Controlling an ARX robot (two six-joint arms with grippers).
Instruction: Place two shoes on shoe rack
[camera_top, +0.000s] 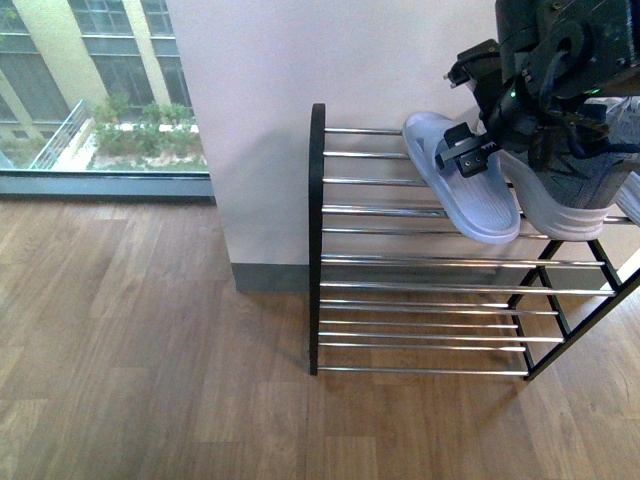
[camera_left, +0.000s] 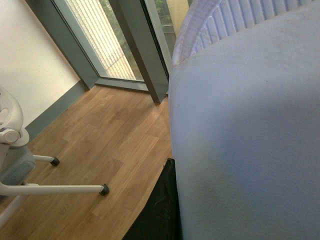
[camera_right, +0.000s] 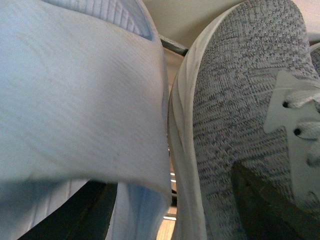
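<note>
The shoe rack stands against the white wall, black-framed with silver bars. Over its top tier my right gripper is open at the strap of a light blue slide slipper, which hangs toe-down across the bars. Right beside it is a grey knit sneaker, white sole toward the slipper. In the right wrist view the sneaker and the slipper nearly touch, and a dark finger presses the knit. A light blue slipper fills the right half of the left wrist view. A second sneaker is not clearly in view.
Wooden floor stretches left of and in front of the rack. A floor-to-ceiling window is at the back left. A white wheeled stand rests on the floor in the left wrist view. Something white shows at the rack's right edge.
</note>
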